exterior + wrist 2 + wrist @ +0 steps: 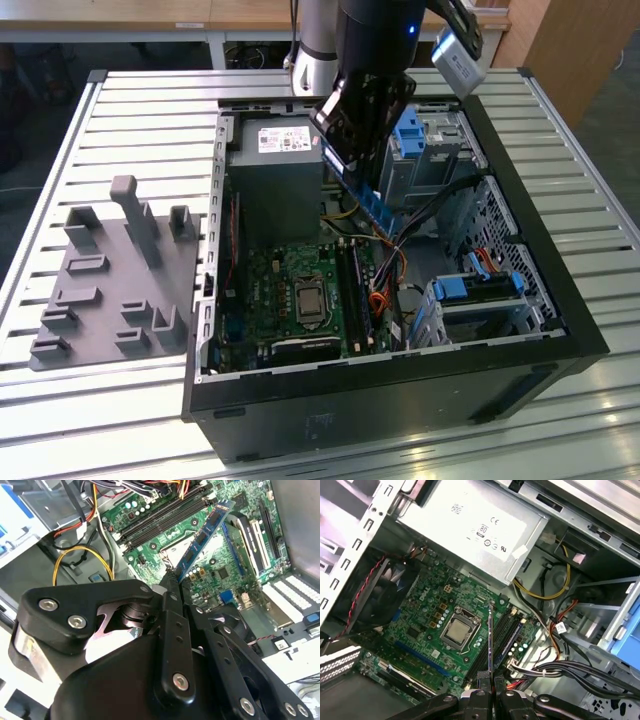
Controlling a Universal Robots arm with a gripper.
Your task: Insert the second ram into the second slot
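My gripper (352, 150) hangs over the open computer case (560, 300), shut on the second ram (372, 208), a thin dark-blue board slanting down from the fingers. In the second wrist view the second ram (202, 537) juts out from my gripper (170, 582) above the green motherboard (225, 575). The first wrist view shows the stick (490, 645) edge-on, clamped in my gripper (487, 695). It is still in the air, above and at a clear angle to the row of dark memory slots (506, 630) beside the processor socket (455, 630). The same memory slots (355, 285) lie below the stick.
A grey power supply (275, 170) fills the case's far left corner. Bundled cables (400, 240) cross beside the slots. Drive bays with blue tabs (480, 285) stand on the exterior view's right. A grey fixture plate (120, 280) lies on the slatted table at the exterior view's left.
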